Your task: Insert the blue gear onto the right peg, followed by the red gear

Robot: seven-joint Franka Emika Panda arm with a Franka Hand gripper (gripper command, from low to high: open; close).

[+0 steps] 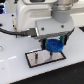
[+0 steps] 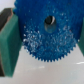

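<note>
My gripper is shut on the blue gear, a wide toothed blue disc, and holds it just above the far right part of the grey black-rimmed plate. In the wrist view the blue gear fills the middle, with its centre hole showing dark. A green finger pad presses against its toothed edge. I cannot make out the right peg; it is too small or is hidden under the gear. The red gear is out of view.
The plate lies on a white table. The bulky white arm fills the upper part of the exterior view, with a dark cable running along the exterior view's left.
</note>
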